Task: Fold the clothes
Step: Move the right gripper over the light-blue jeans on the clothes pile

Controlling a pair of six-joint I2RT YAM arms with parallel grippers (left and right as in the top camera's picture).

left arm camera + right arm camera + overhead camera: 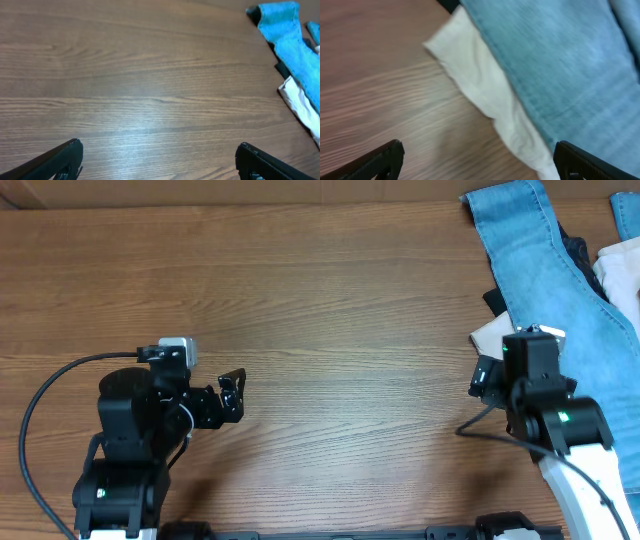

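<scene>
The brown wood-grain bench (330, 310) has its grain running left to right; at its far right lie the light-blue jeans (545, 275), one leg stretched toward the far edge; an off-white cloth (490, 335) and a black cloth (497, 300) poke out from under their left side

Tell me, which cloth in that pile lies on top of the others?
The light-blue jeans: they drape over the off-white cloth and the black garment, whose edges poke out underneath.

Jeans (540, 270) lie over a garment (488, 335), far right on the table (330, 310).
</scene>
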